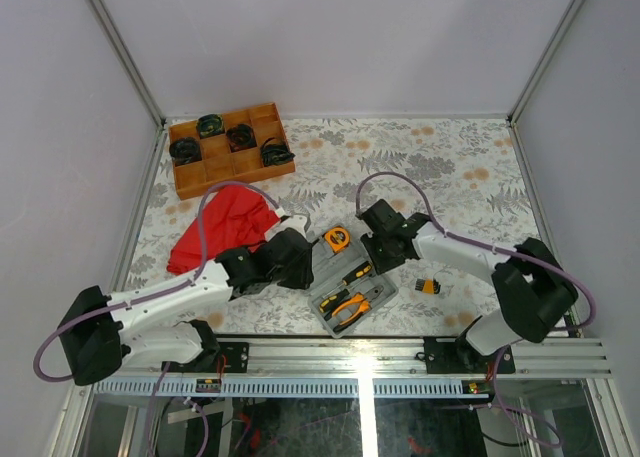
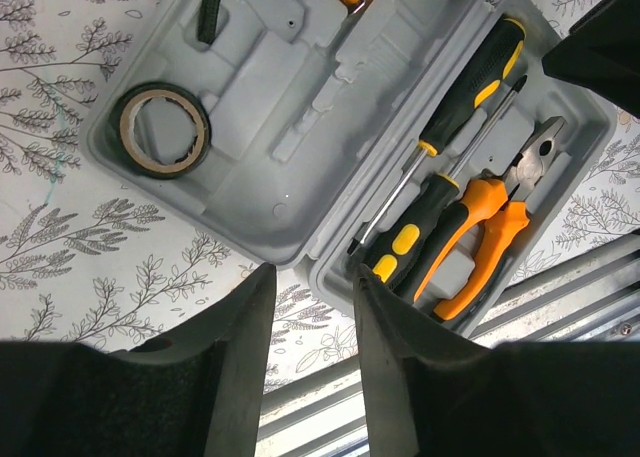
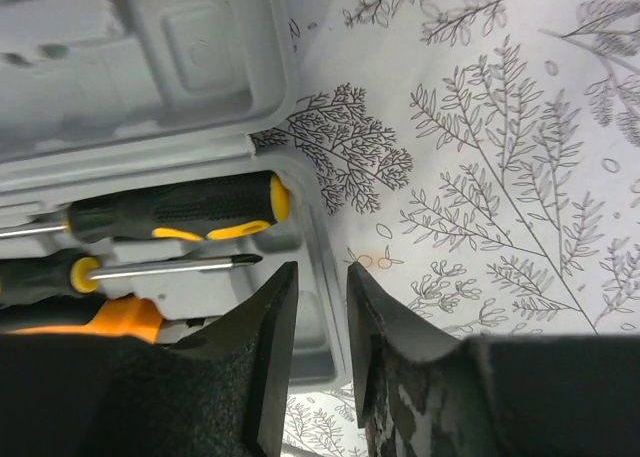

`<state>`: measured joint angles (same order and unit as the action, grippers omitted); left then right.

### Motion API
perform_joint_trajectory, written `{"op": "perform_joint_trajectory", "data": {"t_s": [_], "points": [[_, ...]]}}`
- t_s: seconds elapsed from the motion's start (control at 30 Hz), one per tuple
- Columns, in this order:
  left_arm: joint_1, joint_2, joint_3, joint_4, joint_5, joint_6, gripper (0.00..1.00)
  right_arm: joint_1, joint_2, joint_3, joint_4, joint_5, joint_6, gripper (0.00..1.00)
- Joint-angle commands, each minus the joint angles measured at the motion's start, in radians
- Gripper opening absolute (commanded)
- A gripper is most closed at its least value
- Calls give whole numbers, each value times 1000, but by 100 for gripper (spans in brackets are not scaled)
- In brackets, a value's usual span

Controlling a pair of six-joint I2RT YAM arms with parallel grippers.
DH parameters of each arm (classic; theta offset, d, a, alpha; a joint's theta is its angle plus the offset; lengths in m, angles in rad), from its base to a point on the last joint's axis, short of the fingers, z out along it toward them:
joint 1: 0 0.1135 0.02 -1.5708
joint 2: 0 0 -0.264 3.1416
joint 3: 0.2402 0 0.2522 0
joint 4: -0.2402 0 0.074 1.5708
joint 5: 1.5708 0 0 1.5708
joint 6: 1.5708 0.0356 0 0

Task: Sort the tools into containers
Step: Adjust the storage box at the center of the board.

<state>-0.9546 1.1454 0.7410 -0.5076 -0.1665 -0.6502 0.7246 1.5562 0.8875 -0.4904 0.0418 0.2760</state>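
Left end effector (image 2: 308,327): released, jaws a little apart, nothing between them. It hangs over the near rim of the open case (image 2: 260,147), about where the two halves join.
Right end effector (image 3: 318,317): also released, with a narrow gap and nothing gripped. It is over the far right corner of the case.
Tools already in the case: two screwdrivers (image 2: 470,82) and the pliers (image 2: 480,227) lie side by side in one half.
Tape measure (image 1: 337,239): at the far end of the other half. I cannot tell if it sits fully in its recess.
Tool left outside: the stubby piece (image 1: 429,286) lies on the tabletop (image 1: 450,167), just right of the case and not touching it.
Direction from right end effector: toward the near edge and the robot's right, close beside the right forearm.
Long axis of stubby piece: seems to run across the table, but it is too small to be sure.
Nearer arm: the right one. The left end effector is on the other side of the case.
Judgement: the right arm must draw back and turn toward it.
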Motion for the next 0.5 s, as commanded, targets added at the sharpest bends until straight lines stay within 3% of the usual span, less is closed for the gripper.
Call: {"op": "perform_joint_trajectory", "data": {"t_s": [0.0, 0.47], "points": [[1, 34, 38, 95, 22, 41, 36, -9, -130, 3, 18, 17, 45, 36], [-177, 256, 105, 126, 6, 120, 39, -10, -258, -81, 88, -76, 121, 39]]}}
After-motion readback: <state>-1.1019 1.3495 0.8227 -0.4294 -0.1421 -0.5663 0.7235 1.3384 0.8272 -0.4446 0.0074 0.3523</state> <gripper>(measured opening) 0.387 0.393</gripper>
